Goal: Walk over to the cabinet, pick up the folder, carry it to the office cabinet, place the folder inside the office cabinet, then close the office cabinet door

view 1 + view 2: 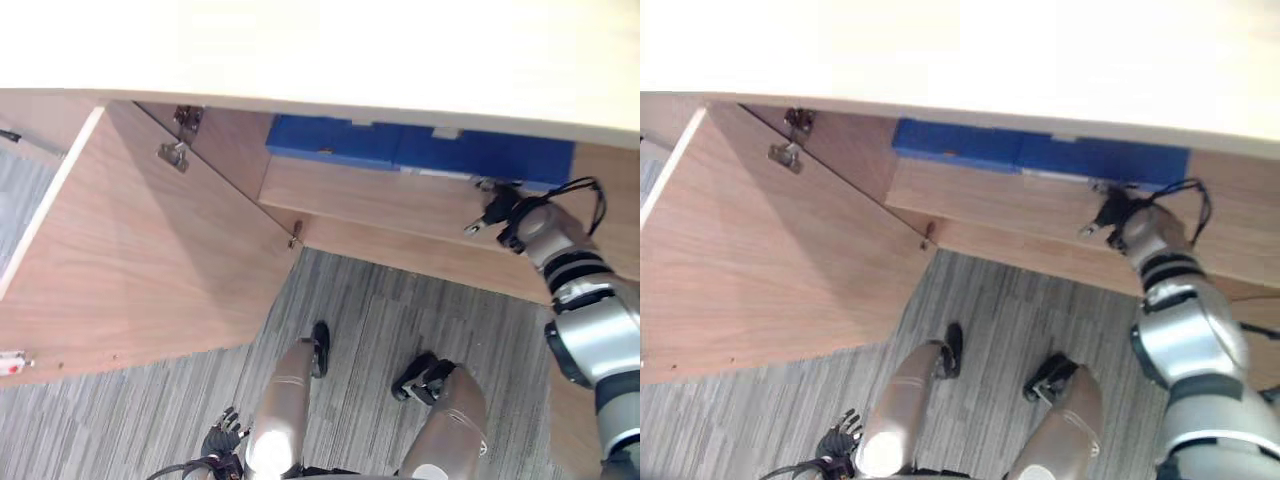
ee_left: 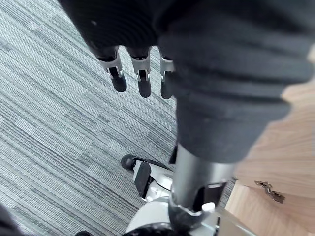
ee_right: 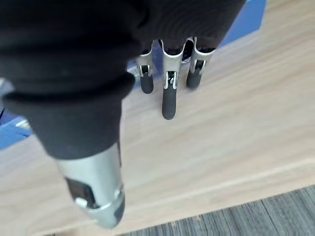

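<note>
A blue folder [image 1: 420, 148] lies flat on the wooden shelf [image 1: 380, 200] inside the open office cabinet, under its pale top. My right hand [image 1: 500, 210] hovers over the shelf just in front of the folder's right part. In the right wrist view its fingers [image 3: 168, 98] hang straight above the bare wood and hold nothing, with the folder [image 3: 246, 19] just past them. My left hand [image 1: 222, 435] hangs low at my side over the carpet, its fingers [image 2: 142, 81] relaxed and empty.
The cabinet door [image 1: 130, 250] stands swung wide open to the left, its hinges [image 1: 175, 155] showing near the top. A pale countertop [image 1: 320, 50] overhangs the cabinet. Grey striped carpet [image 1: 380, 320] lies in front.
</note>
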`<state>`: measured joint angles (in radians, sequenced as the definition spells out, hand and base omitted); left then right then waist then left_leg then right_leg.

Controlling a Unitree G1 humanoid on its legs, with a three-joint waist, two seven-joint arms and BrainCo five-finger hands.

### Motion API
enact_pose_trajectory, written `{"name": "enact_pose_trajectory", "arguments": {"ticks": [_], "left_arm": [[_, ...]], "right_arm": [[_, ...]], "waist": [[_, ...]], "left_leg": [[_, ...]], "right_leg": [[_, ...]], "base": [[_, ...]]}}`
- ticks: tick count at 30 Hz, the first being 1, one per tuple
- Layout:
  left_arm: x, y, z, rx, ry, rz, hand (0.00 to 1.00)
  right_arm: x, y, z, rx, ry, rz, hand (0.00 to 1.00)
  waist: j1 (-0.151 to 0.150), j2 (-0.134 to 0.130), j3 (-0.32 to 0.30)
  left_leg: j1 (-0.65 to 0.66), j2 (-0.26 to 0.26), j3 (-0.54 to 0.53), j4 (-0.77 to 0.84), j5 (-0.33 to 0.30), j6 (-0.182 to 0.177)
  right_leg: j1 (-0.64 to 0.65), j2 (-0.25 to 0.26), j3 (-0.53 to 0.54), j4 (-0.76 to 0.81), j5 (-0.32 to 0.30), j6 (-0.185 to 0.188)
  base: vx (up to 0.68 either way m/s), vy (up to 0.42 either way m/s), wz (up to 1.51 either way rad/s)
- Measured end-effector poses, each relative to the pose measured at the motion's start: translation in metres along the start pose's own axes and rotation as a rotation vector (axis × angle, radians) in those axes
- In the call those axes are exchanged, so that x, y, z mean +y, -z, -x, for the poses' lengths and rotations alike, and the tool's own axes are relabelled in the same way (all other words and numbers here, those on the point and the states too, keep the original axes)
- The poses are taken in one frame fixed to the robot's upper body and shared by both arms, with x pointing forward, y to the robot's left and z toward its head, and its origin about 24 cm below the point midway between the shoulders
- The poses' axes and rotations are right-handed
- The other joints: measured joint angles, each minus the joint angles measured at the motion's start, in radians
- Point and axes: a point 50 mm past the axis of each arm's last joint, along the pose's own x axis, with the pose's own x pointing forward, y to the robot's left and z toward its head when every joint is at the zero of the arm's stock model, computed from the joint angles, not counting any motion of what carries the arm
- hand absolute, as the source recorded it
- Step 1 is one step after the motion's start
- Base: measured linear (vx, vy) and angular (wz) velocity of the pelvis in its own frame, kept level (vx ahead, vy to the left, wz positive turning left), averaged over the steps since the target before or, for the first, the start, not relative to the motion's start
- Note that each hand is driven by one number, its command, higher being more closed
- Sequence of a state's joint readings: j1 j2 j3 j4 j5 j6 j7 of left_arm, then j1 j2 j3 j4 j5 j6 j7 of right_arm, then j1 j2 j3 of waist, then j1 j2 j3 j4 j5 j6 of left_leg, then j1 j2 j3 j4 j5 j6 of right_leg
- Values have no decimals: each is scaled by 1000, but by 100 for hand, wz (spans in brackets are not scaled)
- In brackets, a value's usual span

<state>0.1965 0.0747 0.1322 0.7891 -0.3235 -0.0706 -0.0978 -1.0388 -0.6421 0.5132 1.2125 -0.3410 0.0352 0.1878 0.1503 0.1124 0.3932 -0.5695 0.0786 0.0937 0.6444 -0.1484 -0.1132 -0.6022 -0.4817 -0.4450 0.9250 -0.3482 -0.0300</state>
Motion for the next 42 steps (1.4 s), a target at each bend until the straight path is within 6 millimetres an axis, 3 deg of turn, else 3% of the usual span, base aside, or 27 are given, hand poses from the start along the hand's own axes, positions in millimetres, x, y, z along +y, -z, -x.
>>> {"name": "enact_pose_trajectory", "arguments": {"ticks": [2,9,12,16,18,21,23,26,29,30,31,32,33,35,37,42], "left_arm": [[4,0,0,2,-19,14,0],[18,0,1,9,-81,48,0],[14,2,-1,18,-77,38,0],[15,18,2,77,-121,80,0],[15,30,4,118,-156,114,0],[15,37,5,146,-196,138,0],[16,48,8,186,-242,170,0],[17,51,9,198,-285,195,0],[20,50,10,196,-317,182,0],[20,50,10,194,-317,175,0],[21,49,9,192,-317,167,0],[20,48,9,192,-316,148,0],[19,47,8,190,-314,142,0],[15,40,3,173,-302,136,0],[11,33,-1,156,-291,139,0],[-1,28,-7,141,-258,160,0]], "right_arm": [[48,-2,-4,5,-128,35,0],[167,16,14,67,-435,-91,0],[226,25,37,111,-574,-203,0],[274,46,68,230,-603,-436,0],[300,67,94,368,-534,-686,0],[321,90,121,561,-409,-993,0],[341,109,151,763,-273,-1297,0],[361,124,188,936,-107,-1550,0],[375,137,219,1059,-3,-1650,0],[377,138,224,1078,10,-1662,0],[380,139,230,1102,39,-1691,0],[381,140,233,1124,74,-1722,0],[381,140,234,1130,84,-1735,0],[383,139,236,1162,118,-1753,0],[382,148,243,1208,185,-1764,0],[370,168,242,1254,400,-1871,0]], "waist": [[-3,-10,-30],[-12,-38,-87],[-25,-38,-123],[-40,-35,-193],[-55,-35,-232],[-77,-35,-263],[-93,-39,-291],[-114,-45,-298],[-144,-65,-301],[-144,-68,-300],[-145,-74,-299],[-157,-75,-301],[-159,-75,-301],[-158,-110,-303],[-174,-116,-311],[-188,-118,-331]], "left_leg": [[65,18,11,-52,9,1],[218,34,58,-111,-1,17],[291,47,89,-117,-23,24],[365,71,140,-129,-50,27],[425,83,173,-153,-58,24],[480,85,217,-194,-58,25],[545,86,290,-272,-41,32],[644,77,398,-377,-12,31],[736,70,493,-435,-1,24],[756,72,520,-444,-1,23],[783,79,570,-452,-3,17],[802,88,617,-466,-4,11],[812,96,642,-469,-8,10],[846,115,731,-453,-26,-20],[863,149,753,-427,-43,-47],[906,167,791,-503,-14,-29]], "right_leg": [[70,35,-15,-75,30,8],[225,72,-17,-182,68,40],[283,96,5,-220,82,53],[334,134,42,-278,106,65],[379,164,64,-333,133,77],[407,189,92,-401,172,89],[427,231,147,-504,238,98],[464,274,216,-623,315,103],[480,291,241,-637,337,101],[479,293,233,-635,337,100],[480,284,183,-635,315,76],[486,241,47,-619,291,55],[487,222,-10,-606,291,49],[480,150,-161,-534,296,28],[487,193,-172,-540,301,8],[469,347,-70,-641,314,-11]], "base": [[53,53,-26],[51,92,-15],[31,93,-32],[50,77,-42],[50,89,-46],[16,110,-49],[26,132,-85],[26,157,-96],[6,84,-87],[-14,35,-107],[-34,10,-117],[-37,3,-121],[-30,-17,-130],[18,-88,-130],[65,-126,-72],[89,-91,-75]]}}
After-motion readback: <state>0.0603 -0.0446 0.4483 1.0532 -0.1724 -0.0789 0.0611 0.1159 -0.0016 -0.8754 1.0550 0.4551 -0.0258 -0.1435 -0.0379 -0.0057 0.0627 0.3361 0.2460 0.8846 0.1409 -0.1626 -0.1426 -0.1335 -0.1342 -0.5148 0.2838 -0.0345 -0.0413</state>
